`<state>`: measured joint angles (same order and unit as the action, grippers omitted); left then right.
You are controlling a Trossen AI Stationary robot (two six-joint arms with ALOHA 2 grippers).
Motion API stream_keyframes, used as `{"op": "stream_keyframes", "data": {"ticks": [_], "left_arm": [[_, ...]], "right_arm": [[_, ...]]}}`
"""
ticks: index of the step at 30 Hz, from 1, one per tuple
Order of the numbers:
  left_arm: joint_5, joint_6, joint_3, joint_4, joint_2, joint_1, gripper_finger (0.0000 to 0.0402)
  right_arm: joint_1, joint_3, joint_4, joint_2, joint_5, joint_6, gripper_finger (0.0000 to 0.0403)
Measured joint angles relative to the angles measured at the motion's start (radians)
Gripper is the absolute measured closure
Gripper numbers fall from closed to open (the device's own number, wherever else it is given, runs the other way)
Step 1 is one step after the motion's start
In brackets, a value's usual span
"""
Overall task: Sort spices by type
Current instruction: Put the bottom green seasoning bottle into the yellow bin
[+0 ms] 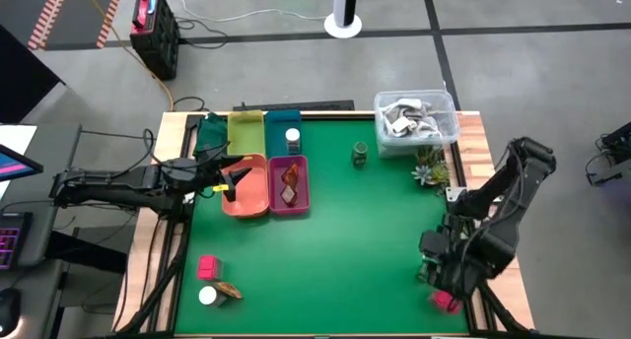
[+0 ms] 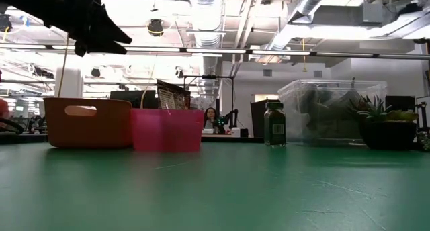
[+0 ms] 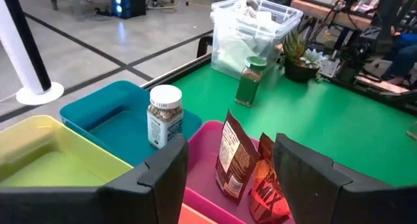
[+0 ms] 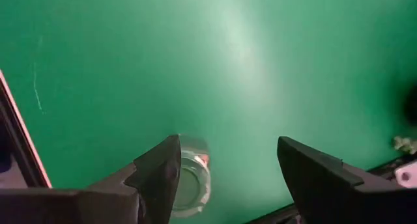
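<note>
The right gripper (image 4: 225, 178) hangs high over the mat's near right corner, jaws wide and empty, a clear jar (image 4: 189, 182) between them and a pink block (image 1: 445, 301) beside. The left gripper (image 3: 228, 178), parted with nothing in it, hovers over the orange tray (image 1: 251, 193). A leaf packet (image 1: 289, 181) sits in the pink tray (image 1: 271, 203), a white-capped jar (image 1: 293, 138) in the teal one (image 1: 280, 120).

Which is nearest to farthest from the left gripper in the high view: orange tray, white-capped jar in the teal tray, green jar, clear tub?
From the left gripper, open over the trays:
1. Orange tray, right under it.
2. White-capped jar, in the teal tray behind.
3. Green jar, near the far edge, toward the right.
4. Clear tub, far right corner.
</note>
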<state>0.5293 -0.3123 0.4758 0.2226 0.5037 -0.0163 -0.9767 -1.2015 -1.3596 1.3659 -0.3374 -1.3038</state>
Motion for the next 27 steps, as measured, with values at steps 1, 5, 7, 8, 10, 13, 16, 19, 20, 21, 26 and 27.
{"op": "stream_keyframes", "data": {"ticks": [1,5,7,8,10,13,16,19,20,21,26,27], "left_arm": [[0.0,-0.009,0.0,-0.001,0.0,0.0,0.0189],[0.0,-0.069,0.0,-0.003,0.0,0.0,0.0189],[0.0,-0.102,-0.001,-0.004,0.0,0.0,0.0189],[-0.001,-0.115,-0.005,-0.008,0.0,0.002,0.0189],[-0.001,-0.121,-0.018,-0.008,0.0,0.009,0.0189],[-0.002,-0.137,-0.039,-0.01,0.001,0.016,0.0189],[-0.002,-0.166,-0.042,-0.009,0.0,0.02,0.0189],[-0.002,-0.186,-0.042,-0.012,0.0,0.046,0.0189],[-0.002,-0.186,-0.042,-0.018,0.0,0.057,0.0189],[-0.001,-0.186,-0.042,-0.024,0.0,0.069,0.0189],[0.028,-0.162,-0.042,-0.107,0.014,0.149,0.0189],[0.04,-0.153,-0.041,-0.127,0.02,0.166,0.0189]], "right_arm": [[-0.013,-0.019,-0.001,0.016,-0.004,0.001,0.0122],[-0.044,-0.077,-0.024,0.061,-0.004,0.001,0.0122],[-0.055,-0.093,-0.023,0.078,0.004,0.002,0.0122],[-0.056,-0.097,-0.023,0.085,0.018,0.008,0.0122],[-0.056,-0.099,-0.028,0.099,0.069,0.016,0.0122],[-0.061,-0.099,-0.028,0.112,0.099,-0.002,0.0122],[-0.066,-0.099,-0.043,0.113,0.115,-0.007,0.0121],[-0.074,-0.099,-0.086,0.112,0.148,-0.047,0.0121],[-0.079,-0.099,-0.103,0.112,0.155,-0.062,0.0121],[-0.085,-0.099,-0.11,0.112,0.156,-0.072,0.0121],[-0.106,-0.084,-0.073,0.112,0.158,-0.115,0.0121],[-0.107,-0.084,-0.052,0.112,0.157,-0.123,0.0121]]}}
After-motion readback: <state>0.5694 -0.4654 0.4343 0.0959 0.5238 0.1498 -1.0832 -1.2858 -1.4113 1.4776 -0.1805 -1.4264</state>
